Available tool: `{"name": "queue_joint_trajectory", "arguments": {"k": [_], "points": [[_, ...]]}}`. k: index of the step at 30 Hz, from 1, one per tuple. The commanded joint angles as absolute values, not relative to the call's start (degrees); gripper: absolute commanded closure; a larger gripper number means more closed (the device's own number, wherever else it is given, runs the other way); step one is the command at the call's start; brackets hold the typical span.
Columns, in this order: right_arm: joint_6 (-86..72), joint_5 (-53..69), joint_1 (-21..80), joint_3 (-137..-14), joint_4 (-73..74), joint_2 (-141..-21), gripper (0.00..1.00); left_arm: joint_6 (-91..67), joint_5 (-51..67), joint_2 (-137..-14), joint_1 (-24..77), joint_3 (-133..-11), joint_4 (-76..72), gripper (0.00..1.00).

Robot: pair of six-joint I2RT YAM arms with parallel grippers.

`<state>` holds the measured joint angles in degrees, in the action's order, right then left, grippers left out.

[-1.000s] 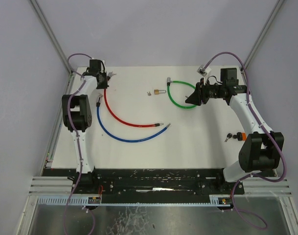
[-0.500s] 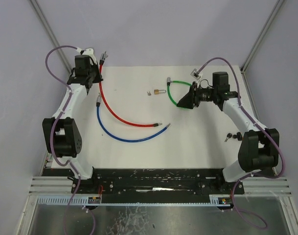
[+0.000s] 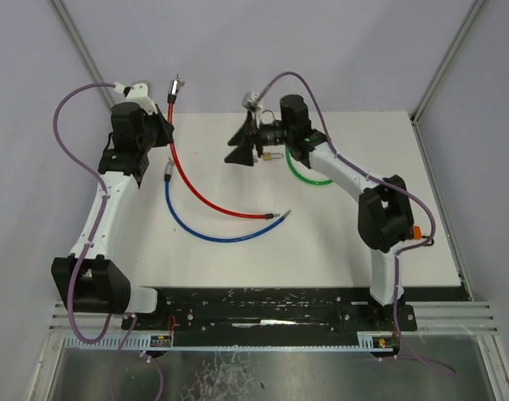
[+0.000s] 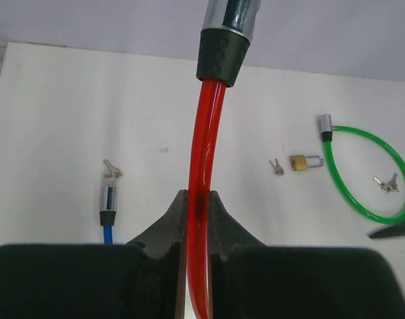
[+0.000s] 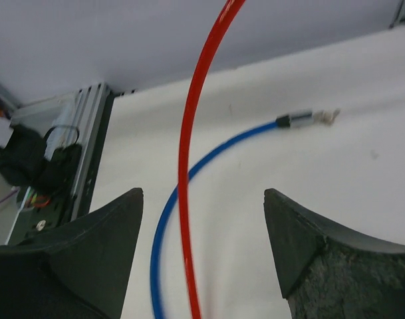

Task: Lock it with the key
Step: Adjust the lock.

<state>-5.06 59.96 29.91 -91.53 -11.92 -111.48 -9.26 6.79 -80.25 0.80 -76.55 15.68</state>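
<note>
Ana: Since a second ago the right arm swings from the far right of the table across to the middle, and the left arm lifts one end of the red cable clear of the surface.

Ben: What does each one hold?

Ana: The left gripper is pinched tight on the red cable just below its lock head, which stands up in the air. The right gripper has its fingers spread wide with nothing between them. Only the red arc and the blue cable show beyond.

Ben: And the loose end?

Ana: It lies on the table near the blue cable's tip, well apart from both grippers.

Ben: So which step is this?

Ana: Setting up, I judge: the head is presented and the free gripper is coming in. Whether a key sits in that head I cannot tell. Small keys lie just beside the padlock, and others lie inside the green cable.

Ben: Next?

Ana: Probably the right gripper has to close on the raised red cable near the left gripper and take it over. It is a small target, so it calls for careful aim.
</note>
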Motion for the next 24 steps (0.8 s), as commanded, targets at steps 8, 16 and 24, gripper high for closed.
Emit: {"name": "queue_joint_trajectory", "arguments": {"k": [8, 16, 24], "points": [[-10.7, 49.7, 39.9, -122.8, -7.9, -126.9, 0.22, -13.7, 13.5, -72.5, 2.5, -72.6, 9.2, 1.0], [-12.8, 45.3, 43.2, -125.6, -5.5, -129.7, 0.28, -15.3, 15.7, -70.5, 4.0, -71.3, 8.4, 1.0], [-17.9, 46.5, 44.0, -126.3, -7.4, -130.7, 0.48, -17.2, 17.5, -68.3, 5.1, -69.9, 6.6, 1.0]]}}
